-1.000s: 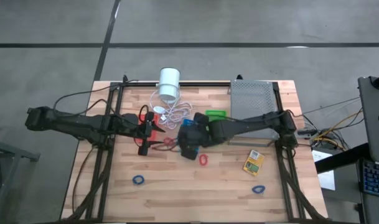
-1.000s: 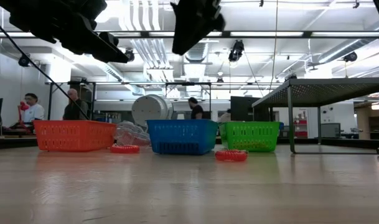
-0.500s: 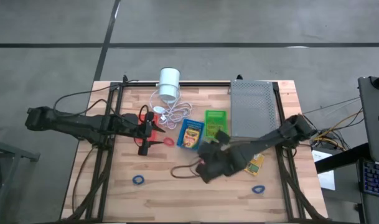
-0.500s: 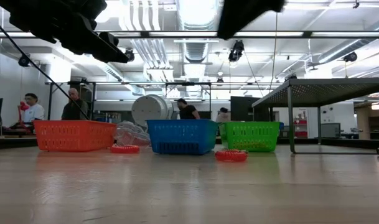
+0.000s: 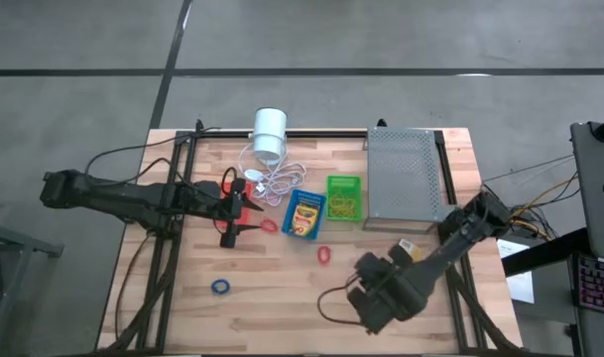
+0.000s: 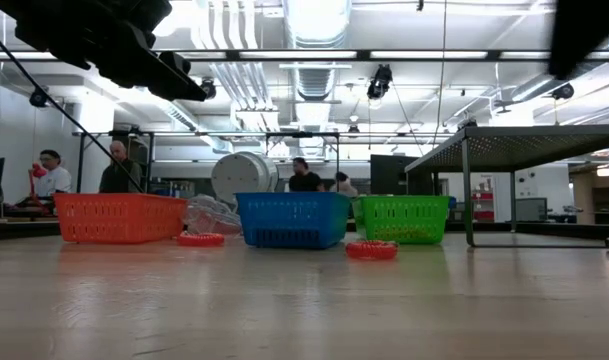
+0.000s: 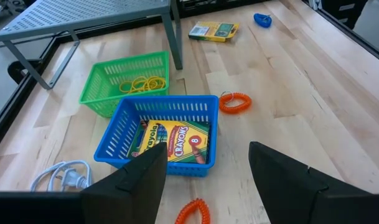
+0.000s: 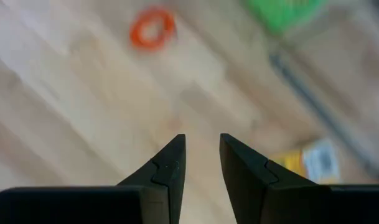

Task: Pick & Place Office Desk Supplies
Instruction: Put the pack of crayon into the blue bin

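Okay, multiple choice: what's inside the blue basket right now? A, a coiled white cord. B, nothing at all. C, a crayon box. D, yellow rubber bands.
C: the left wrist view shows a yellow-green crayon box lying inside the blue basket, while the yellow bands sit in the green basket beside it.

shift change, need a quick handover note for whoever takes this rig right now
Left gripper: open, empty, hovering near the red-orange basket.
Right gripper: slightly open, empty, over the table's front right.
Done: one crayon box in the blue basket; yellow rubber bands in the green basket.
Left: second crayon box, red bands, blue bands loose on the table.
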Robot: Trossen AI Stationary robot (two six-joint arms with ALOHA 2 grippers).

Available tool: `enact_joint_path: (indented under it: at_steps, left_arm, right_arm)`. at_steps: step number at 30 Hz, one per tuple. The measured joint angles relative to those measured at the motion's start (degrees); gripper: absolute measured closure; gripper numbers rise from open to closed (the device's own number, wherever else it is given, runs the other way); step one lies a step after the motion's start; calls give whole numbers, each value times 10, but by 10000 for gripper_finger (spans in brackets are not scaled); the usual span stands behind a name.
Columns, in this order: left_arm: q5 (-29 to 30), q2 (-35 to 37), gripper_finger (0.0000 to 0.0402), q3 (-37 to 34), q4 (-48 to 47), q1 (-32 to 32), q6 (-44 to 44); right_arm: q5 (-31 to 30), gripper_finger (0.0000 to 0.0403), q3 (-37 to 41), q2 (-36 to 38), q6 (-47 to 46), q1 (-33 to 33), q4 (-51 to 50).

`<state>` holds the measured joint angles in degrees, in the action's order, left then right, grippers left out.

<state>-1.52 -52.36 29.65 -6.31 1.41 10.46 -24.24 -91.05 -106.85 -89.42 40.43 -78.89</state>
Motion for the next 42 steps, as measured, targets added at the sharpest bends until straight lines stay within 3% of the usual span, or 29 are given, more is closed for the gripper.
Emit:
enact_joint_path:
  at_steps: [4, 14, 26, 33, 42]
  left_arm:
    - [0, 0, 171, 0, 0, 0, 0]
    - [0, 0, 171, 0, 0, 0, 0]
    - [0, 0, 171, 0, 0, 0, 0]
    - [0, 0, 171, 0, 0, 0, 0]
    - [0, 0, 171, 0, 0, -1, 0]
  right_arm:
    - [63, 307, 7, 0, -54, 27, -4]
    - [127, 307, 94, 0, -163, 70, 11]
    - [159, 307, 150, 0, -193, 74, 38]
    - [217, 307, 172, -1, -186, 73, 48]
    - [199, 307, 227, -1, -118, 69, 84]
